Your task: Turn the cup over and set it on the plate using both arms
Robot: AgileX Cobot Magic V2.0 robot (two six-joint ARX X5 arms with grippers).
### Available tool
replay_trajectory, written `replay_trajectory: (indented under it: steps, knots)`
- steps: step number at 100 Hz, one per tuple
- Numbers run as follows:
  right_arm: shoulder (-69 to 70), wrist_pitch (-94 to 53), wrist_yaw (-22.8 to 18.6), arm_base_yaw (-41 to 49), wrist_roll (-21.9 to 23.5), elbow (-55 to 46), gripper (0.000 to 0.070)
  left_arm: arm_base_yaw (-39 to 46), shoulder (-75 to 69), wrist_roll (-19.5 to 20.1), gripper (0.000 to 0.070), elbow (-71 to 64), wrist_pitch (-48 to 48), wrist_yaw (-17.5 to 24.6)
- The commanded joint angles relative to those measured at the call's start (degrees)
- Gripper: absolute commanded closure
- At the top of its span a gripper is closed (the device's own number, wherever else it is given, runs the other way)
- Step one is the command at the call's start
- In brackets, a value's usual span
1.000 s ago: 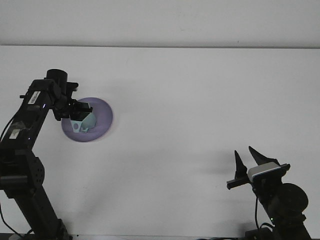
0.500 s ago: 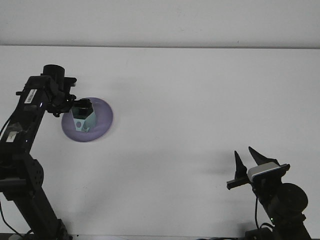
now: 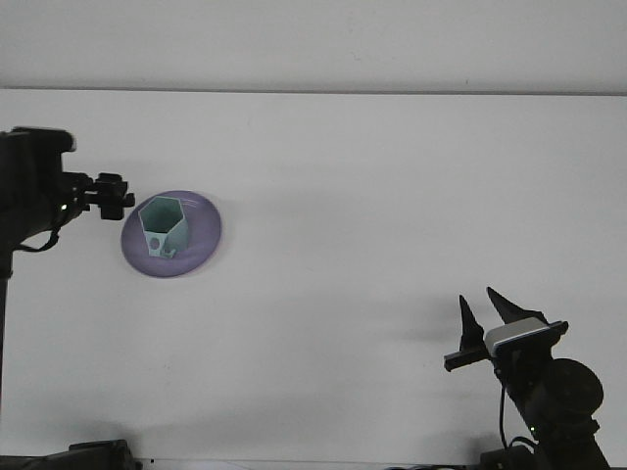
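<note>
A pale green hexagonal cup stands upright, mouth up, on the purple plate at the left of the table. My left gripper sits just left of the plate's edge, apart from the cup, open and holding nothing. My right gripper hovers low at the front right, far from the plate, with its two pointed fingers spread and nothing between them.
The white table stretches bare from the plate to the right gripper. A pale wall runs along the table's far edge. The left arm's body fills the left border.
The left gripper let go of the cup and pulled back leftward off the plate. The cup now stands free on the plate. The right arm has not moved.
</note>
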Motion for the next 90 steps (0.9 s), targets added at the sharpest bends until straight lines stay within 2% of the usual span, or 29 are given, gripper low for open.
replay_trajectory:
  steps: [1,2,8,17,24,33,42,62,73,90]
  knots:
    - [-0.02,0.31,0.07,0.04,0.61,0.33,0.0393,0.26,-1.68,0.09,0.0685,1.16,-0.70,0.37]
    - [-0.02,0.31,0.07,0.04,0.63,0.33,0.0394,0.26,-2.19,0.33,0.0700,1.09,-0.79,0.37]
    - [-0.02,0.09,0.07,0.04,0.85,0.33,0.0443,0.26,-5.16,1.40,0.0687,-0.15,-0.26,1.09]
    - [-0.02,-0.09,0.11,0.04,1.18,0.33,0.0587,0.26,-10.43,1.81,0.0687,-5.40,3.78,4.35]
    - [-0.02,-0.13,1.60,0.04,2.12,0.33,0.0700,0.26,-15.52,1.84,0.0687,-12.20,8.44,4.61]
    - [-0.02,-0.22,4.17,0.04,2.32,0.33,0.0700,0.26,-23.19,1.46,0.0687,-23.78,17.14,4.61]
    - [-0.04,0.26,6.38,0.04,2.36,0.33,0.0700,0.24,-31.69,-0.81,0.0687,-37.11,27.36,4.61]
    - [-0.13,5.66,6.56,0.02,2.43,0.33,0.0700,0.24,-51.19,-3.52,0.0687,-65.37,48.83,4.55]
    - [-0.13,8.87,8.52,0.00,2.95,0.33,0.0700,0.24,-59.60,-7.15,0.0687,-74.55,51.36,4.15]
    - [-0.13,9.92,8.68,0.00,2.93,0.33,0.0700,0.24,-67.52,-9.79,0.0688,-79.67,51.71,2.16]
